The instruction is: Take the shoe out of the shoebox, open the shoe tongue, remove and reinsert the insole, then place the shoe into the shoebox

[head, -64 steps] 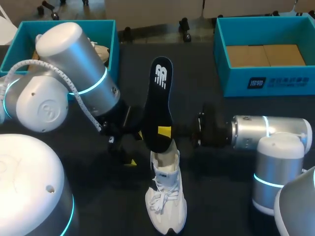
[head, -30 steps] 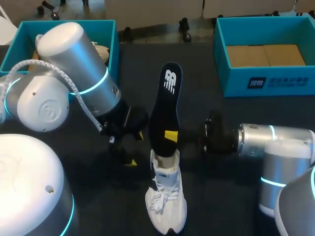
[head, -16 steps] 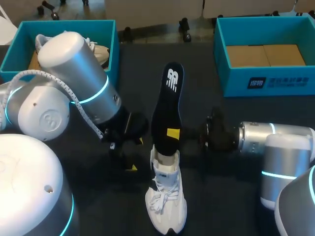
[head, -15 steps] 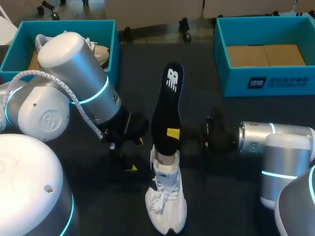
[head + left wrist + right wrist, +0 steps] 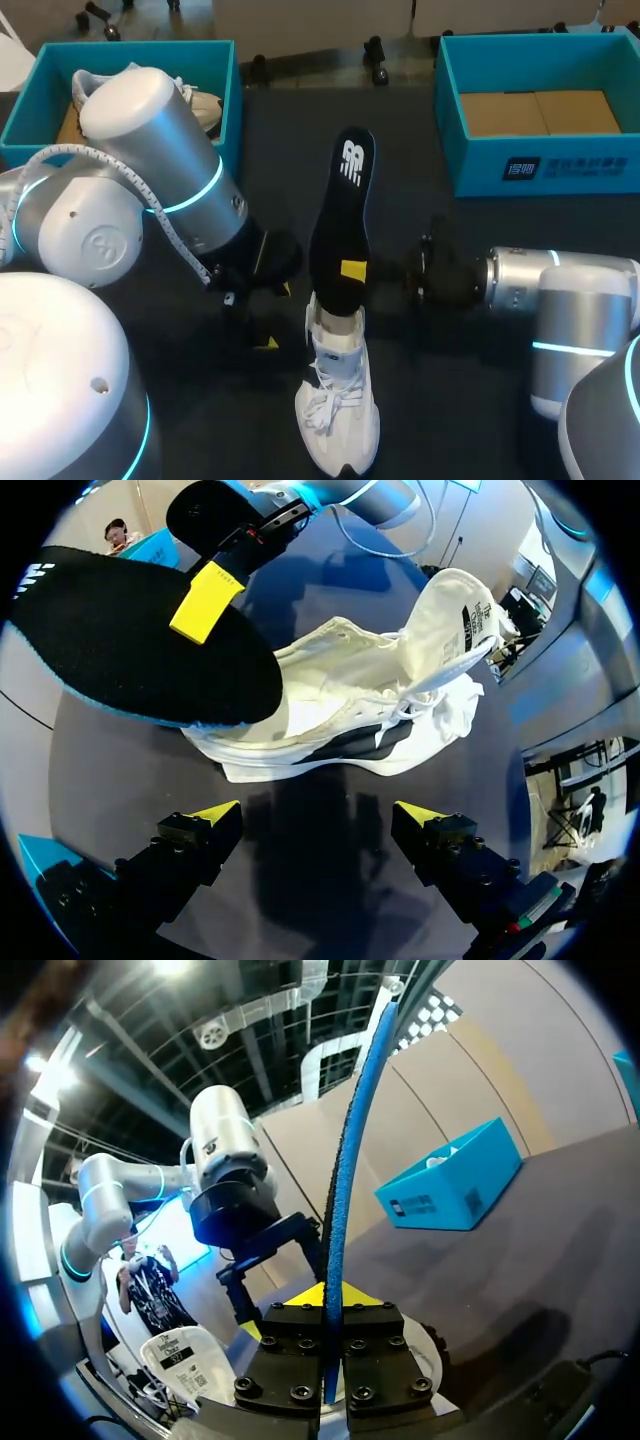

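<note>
The right gripper (image 5: 352, 270) is clamped narrow on the black insole (image 5: 340, 215), which it grips on edge between both fingers, with the insole's near end at the mouth of the white shoe (image 5: 338, 415). The shoe stands on its sole on the dark table (image 5: 430, 400), between the two teal shoeboxes and well apart from both, the left shoebox (image 5: 222, 70) and the right shoebox (image 5: 520, 165). The left gripper (image 5: 318, 815) is spread wide, holding nothing, just beside the shoe's side.
</note>
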